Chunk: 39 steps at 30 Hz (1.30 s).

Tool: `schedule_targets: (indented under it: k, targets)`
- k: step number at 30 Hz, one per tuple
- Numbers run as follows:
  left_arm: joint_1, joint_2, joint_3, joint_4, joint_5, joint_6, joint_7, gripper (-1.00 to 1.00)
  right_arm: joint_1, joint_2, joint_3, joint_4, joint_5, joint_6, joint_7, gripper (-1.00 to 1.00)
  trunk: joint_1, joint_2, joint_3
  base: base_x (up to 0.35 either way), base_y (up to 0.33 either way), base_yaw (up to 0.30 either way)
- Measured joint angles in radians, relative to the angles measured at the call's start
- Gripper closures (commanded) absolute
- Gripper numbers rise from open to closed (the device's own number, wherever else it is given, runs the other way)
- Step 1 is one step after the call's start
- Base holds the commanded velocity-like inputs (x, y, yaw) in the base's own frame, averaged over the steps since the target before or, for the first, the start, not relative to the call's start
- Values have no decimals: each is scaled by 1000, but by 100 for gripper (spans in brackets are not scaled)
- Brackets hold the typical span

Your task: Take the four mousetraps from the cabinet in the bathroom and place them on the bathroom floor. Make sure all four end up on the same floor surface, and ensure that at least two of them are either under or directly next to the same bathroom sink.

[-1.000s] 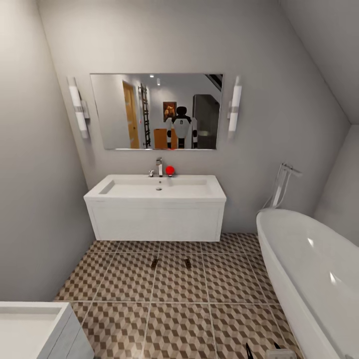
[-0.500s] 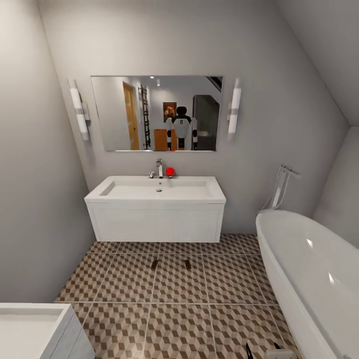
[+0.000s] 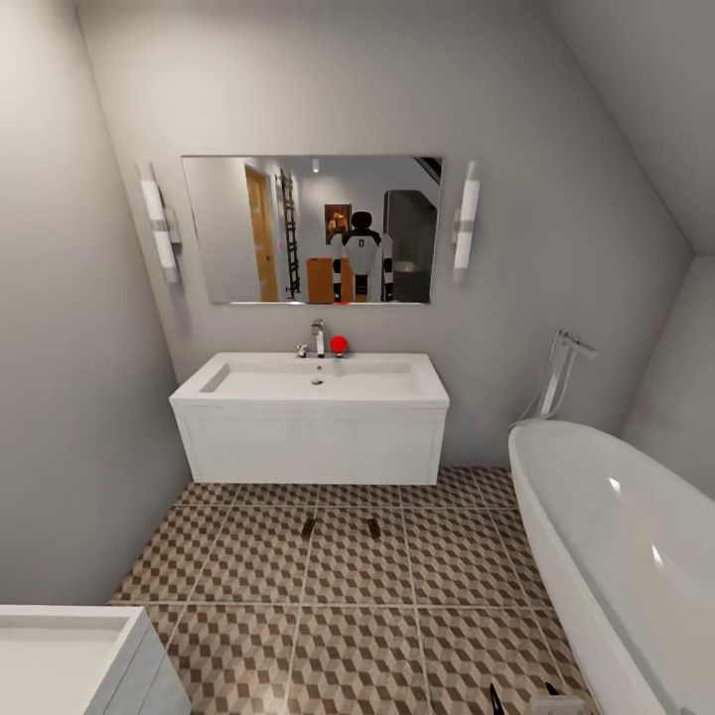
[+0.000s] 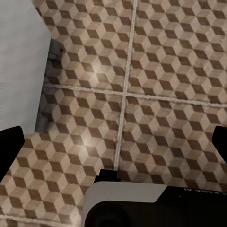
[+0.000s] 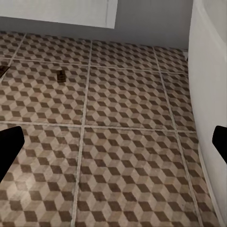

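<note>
We find two mousetraps (image 3: 308,526) (image 3: 373,527) lying flat on the floor (image 3: 348,636) at centre frame in the head view, just in front of the sink (image 3: 313,382), side by side but apart. The right wrist view shows one trap (image 5: 60,76) in its upper left and another (image 5: 3,69) cut by the left edge. Both grippers, left (image 4: 116,144) and right (image 5: 113,144), have fingers spread wide, holding nothing. Above the sink hangs a mirror (image 3: 313,228); a bathtub (image 3: 616,536) occupies the right, a white unit (image 3: 70,660) the lower left corner.
</note>
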Motion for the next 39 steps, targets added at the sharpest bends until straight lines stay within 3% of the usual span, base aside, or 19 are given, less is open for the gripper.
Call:
schedule_targets:
  k: [39]
  targets:
    - [0, 0, 0, 0, 0, 0, 0, -100, 0, 2, 0, 0, 0, 0, 0, -100, -150, 274, 123, 0, 0, 0]
